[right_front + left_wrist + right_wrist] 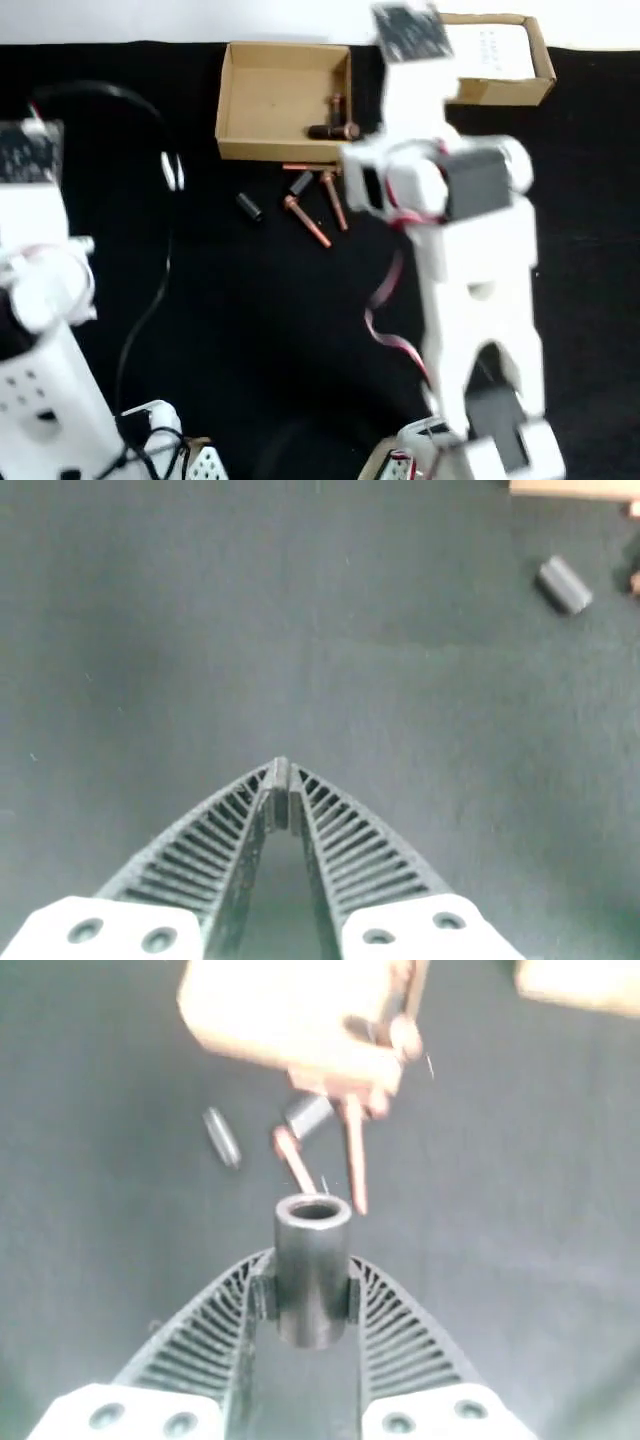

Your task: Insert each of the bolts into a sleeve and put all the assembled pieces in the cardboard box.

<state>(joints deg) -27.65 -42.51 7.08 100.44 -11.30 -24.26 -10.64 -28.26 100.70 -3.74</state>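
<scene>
Between the ribbed fingers of the right gripper (312,1285), a dark sleeve (313,1260) is sitting clamped by its lower half, raised over the black mat (520,1260) and stopping short of the loose parts. Its long axis is running in line with the fingers. Its open bore is facing out past the fingertips toward the loose bolts (355,1160), with the round rim showing free of any obstruction. Judging from that, the step in hand is mating this sleeve with a bolt. Doing it well is calling for three things: gripping low on the barrel so the mouth is left free, lining the bore up squarely with a bolt's shank rather than meeting it at an angle, and steadying the bolt with the other arm or against the mat while the two are sliding together. Just beyond the sleeve, two of the copper-coloured bolts are lying close together on the mat, heads nearer the box and shanks pointing away from it. That is favouring a straight approach from the arm's side. Two spare sleeves (250,207) are lying beside them, one nearly touching the box wall. Further out, the cardboard box (250,100) is holding assembled pieces (335,128) in one corner. Well apart from all this, the left gripper (280,780) is hovering over bare mat with its fingers pinched together on nothing.
</scene>
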